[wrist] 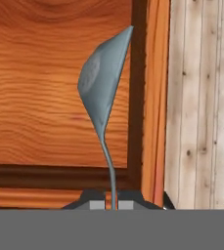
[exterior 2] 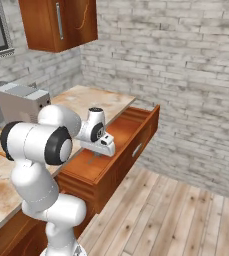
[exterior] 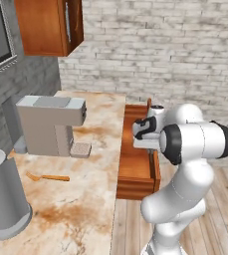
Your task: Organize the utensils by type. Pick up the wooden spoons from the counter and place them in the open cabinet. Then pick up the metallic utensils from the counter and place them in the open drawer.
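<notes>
My gripper (wrist: 112, 204) is shut on the thin stem of a silvery-grey metal spoon (wrist: 101, 83), whose bowl points away from the hand. It hangs above the smooth wood bottom of the open drawer (wrist: 35, 97), close to the drawer's corner. From the base views, the hand (exterior: 149, 149) (exterior 2: 94, 156) hovers over the drawer (exterior: 135, 167) (exterior 2: 123, 132) pulled out from under the counter (exterior: 98, 164). One orange-brown wooden spoon (exterior: 48, 177) lies on the counter in front of the coffee machine. The reddish-brown wall cabinet (exterior: 41, 27) (exterior 2: 46, 22) hangs high at the left.
A grey coffee machine (exterior: 48, 124) (exterior 2: 18, 102) stands on the counter by the wall. A grey paper towel roll on a stand sits at the near left. Wooden plank floor (wrist: 201, 107) lies beside the drawer, and a brick wall stands behind.
</notes>
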